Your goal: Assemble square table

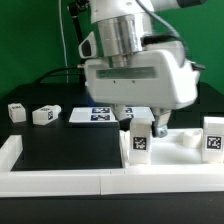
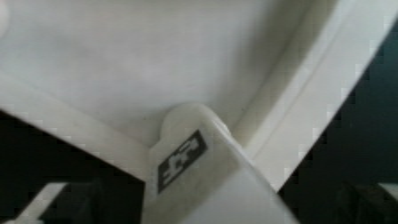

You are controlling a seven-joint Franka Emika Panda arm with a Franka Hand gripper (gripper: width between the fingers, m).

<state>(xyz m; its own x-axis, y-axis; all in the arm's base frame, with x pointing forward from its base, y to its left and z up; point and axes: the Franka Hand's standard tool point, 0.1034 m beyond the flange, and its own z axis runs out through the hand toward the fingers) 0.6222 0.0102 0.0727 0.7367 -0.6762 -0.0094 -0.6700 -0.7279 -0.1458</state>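
Observation:
My gripper [image 1: 141,122] hangs over the white square tabletop [image 1: 184,141] at the front, on the exterior view's right. It is open at a short white tagged leg [image 1: 138,141], which stands upright at the tabletop's corner. In the wrist view the leg [image 2: 199,165] runs up between my dark fingers [image 2: 370,206] and its end sits against the tabletop's raised rim [image 2: 294,95]. A second leg [image 1: 213,136] stands upright at the far right. Two more legs [image 1: 15,112] [image 1: 43,116] lie on the black table at the left.
The marker board [image 1: 98,116] lies flat behind my gripper. White border rails run along the front [image 1: 70,182] and the left edge [image 1: 9,152]. A green backdrop stands behind the arm.

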